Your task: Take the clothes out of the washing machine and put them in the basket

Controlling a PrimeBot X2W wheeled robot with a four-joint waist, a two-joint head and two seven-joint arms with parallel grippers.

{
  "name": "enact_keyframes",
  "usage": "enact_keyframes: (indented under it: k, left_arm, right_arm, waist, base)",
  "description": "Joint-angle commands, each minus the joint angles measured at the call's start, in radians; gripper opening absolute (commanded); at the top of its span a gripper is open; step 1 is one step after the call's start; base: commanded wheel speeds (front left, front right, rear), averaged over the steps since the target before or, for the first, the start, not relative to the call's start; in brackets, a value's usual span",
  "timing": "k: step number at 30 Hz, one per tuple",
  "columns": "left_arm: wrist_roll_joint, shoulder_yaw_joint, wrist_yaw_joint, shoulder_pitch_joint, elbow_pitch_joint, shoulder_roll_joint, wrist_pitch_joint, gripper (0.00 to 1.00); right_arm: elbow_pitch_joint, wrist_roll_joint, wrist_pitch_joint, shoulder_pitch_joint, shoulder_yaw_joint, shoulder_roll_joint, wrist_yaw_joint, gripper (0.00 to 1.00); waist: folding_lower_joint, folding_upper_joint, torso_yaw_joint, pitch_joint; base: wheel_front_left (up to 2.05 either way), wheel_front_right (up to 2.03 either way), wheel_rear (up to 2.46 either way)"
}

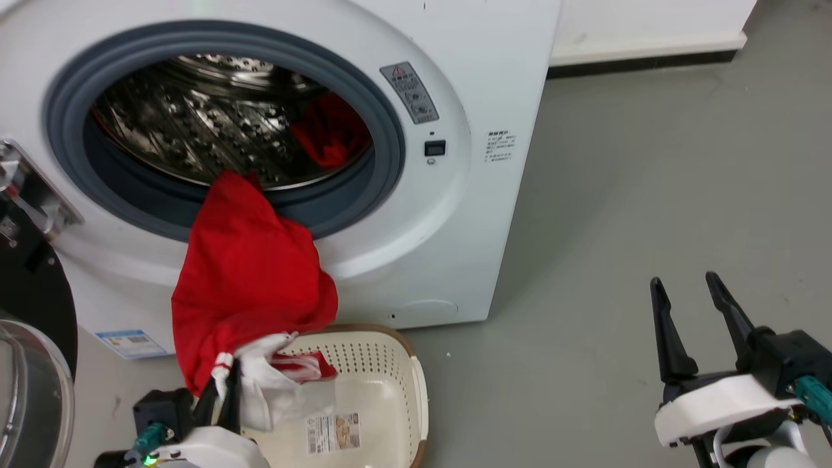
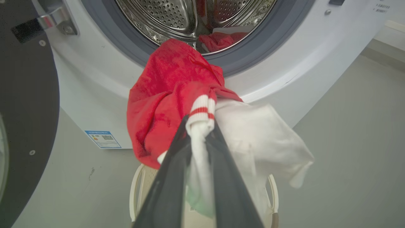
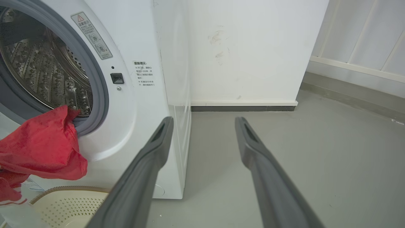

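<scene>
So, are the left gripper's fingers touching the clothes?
Touching. The left wrist view shows the left gripper shut on the clothes, their white, red-striped end pinched between its two dark fingers.

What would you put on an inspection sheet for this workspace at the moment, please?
Surface: grey floor, faint marks.
Job's things: washing machine, door open; red garment hangs from the porthole over the basket; more red fabric in the drum.
Clutter: nothing seen.
Grippers: left gripper shut on the garment's white striped cuff; right gripper open, holding nothing.
Cables: teal connector at right wrist.
Surroundings: white wall, dark skirting.
</scene>
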Motion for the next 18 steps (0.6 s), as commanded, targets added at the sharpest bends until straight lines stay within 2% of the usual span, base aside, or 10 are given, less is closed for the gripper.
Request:
enact_keyframes:
  k: [1, 9, 18]
  left_arm:
    - [-0.005, -0.010, -0.010, -0.014, 0.048, -0.007, -0.010, 0.00]
    - [-0.021, -0.026, -0.043, -0.157, 0.287, -0.032, -0.061, 0.00]
    - [-0.032, -0.045, -0.077, -0.301, 0.567, -0.043, -0.067, 0.00]
  right_arm:
    - [-0.009, 0.001, -0.002, -0.031, 0.009, 0.000, -0.001, 1.00]
    - [-0.006, 0.013, -0.022, -0.103, 0.030, 0.000, -0.001, 1.00]
    - [0.016, 0.035, -0.054, -0.164, 0.042, 0.000, -0.001, 1.00]
  waist:
    - [0.0001, 0.0000, -0.010, 0.048]
    - [0.0001, 0.0000, -0.055, 0.193]
    - [0.0001, 0.0000, -0.111, 0.330]
  base:
    - [0.00, 0.00, 0.00]
    - [0.00, 0.00, 0.00]
    - [0.00, 0.00, 0.00]
